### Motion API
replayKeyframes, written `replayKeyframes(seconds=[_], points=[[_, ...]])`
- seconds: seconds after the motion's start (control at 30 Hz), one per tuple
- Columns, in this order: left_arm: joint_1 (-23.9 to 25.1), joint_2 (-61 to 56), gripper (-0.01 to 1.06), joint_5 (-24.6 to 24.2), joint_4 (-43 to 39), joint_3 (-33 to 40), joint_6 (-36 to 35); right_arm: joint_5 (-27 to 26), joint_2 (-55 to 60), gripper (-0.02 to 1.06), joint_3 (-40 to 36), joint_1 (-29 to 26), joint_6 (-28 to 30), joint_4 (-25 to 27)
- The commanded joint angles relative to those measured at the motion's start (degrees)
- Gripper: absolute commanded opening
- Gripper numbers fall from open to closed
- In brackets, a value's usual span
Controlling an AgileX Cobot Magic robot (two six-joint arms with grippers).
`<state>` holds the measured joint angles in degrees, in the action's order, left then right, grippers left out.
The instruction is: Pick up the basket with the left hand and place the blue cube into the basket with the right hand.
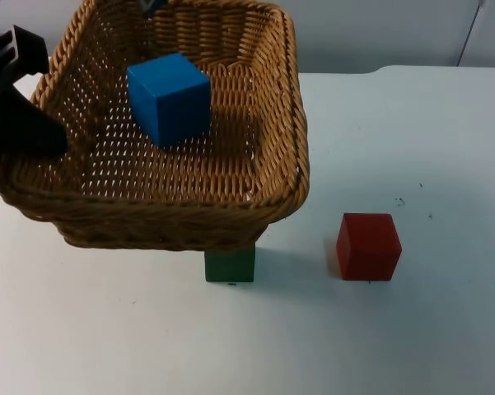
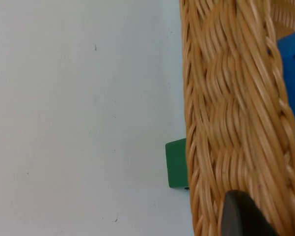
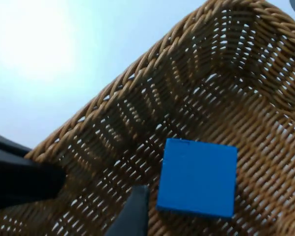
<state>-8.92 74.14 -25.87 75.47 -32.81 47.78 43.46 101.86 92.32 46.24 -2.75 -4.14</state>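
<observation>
Left gripper (image 1: pixel 45 136) clamps basket (image 1: pixel 280 177) rim (raised); blue cube (image 1: pixel 169 99) inside.

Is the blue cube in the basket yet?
In: the blue cube rests on the basket floor, ringed by its wicker walls.

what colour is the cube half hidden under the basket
Green; the top view shows it best, tucked under the basket's front edge.
</observation>
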Motion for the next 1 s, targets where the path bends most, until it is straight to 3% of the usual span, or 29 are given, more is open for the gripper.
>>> replayKeyframes(seconds=[0.0,0.27,0.37,0.5,0.53,0.63,0.87,0.97], points=[[0.05,-0.76,0.00,-0.28,1.97,-0.40,-0.12,2.44,-2.71,0.85,0.49,0.21,0.99,-0.84],[0.05,-0.76,0.00,1.78,1.80,-0.40,-0.12,5.62,-9.75,0.84,-0.09,0.21,3.22,-0.26],[0.05,-0.76,0.00,2.41,1.80,-0.40,-0.12,2.95,-12.43,0.84,-3.62,0.21,3.36,-0.26],[0.05,-0.65,0.00,3.45,1.43,-0.40,0.11,-5.90,-19.50,0.84,-15.71,0.21,2.75,-0.46],[0.05,-0.65,0.00,3.45,1.43,-0.40,0.11,-5.90,-19.50,0.84,-15.71,0.21,2.75,-0.46],[0.05,1.25,0.00,4.04,0.84,-0.48,0.27,-11.18,-23.98,0.84,-25.41,0.21,0.99,-0.59],[0.18,4.49,0.00,6.69,0.54,-0.48,2.44,-12.44,-28.21,0.84,-32.59,0.21,-0.33,-0.33],[2.87,5.65,0.00,6.30,0.74,-1.51,3.05,-13.28,-32.11,0.84,-36.03,0.21,-1.25,-0.33]])
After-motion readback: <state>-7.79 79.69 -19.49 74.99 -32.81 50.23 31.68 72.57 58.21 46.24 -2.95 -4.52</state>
